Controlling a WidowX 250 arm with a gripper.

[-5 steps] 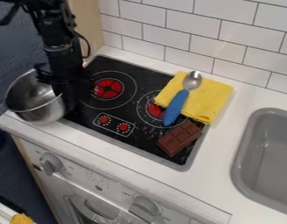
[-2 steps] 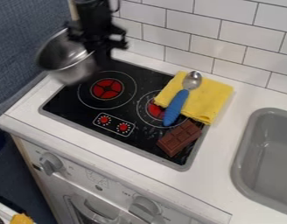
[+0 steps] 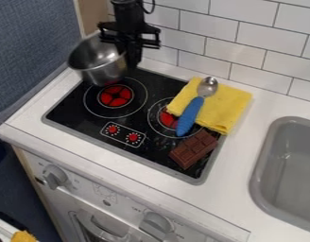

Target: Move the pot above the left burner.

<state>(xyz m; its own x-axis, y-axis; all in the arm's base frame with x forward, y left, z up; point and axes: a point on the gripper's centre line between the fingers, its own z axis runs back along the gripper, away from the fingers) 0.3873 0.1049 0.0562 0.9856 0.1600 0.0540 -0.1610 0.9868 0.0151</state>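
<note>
Here, tilted metal pot (image 3: 98, 61) near left burner (image 3: 116, 96)

Silver is shown by the pot (image 3: 98, 59), yellow by the cloth (image 3: 227, 104), blue by the spoon's handle (image 3: 190, 116); the black stovetop (image 3: 69, 111) is marked with white-ringed red burners (image 3: 115, 95), the brown chocolate bar (image 3: 194, 149) gridded.

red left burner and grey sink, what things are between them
In the camera view: the red right burner, a yellow cloth, a blue-handled metal spoon partly on it, and a brown chocolate bar.
</note>
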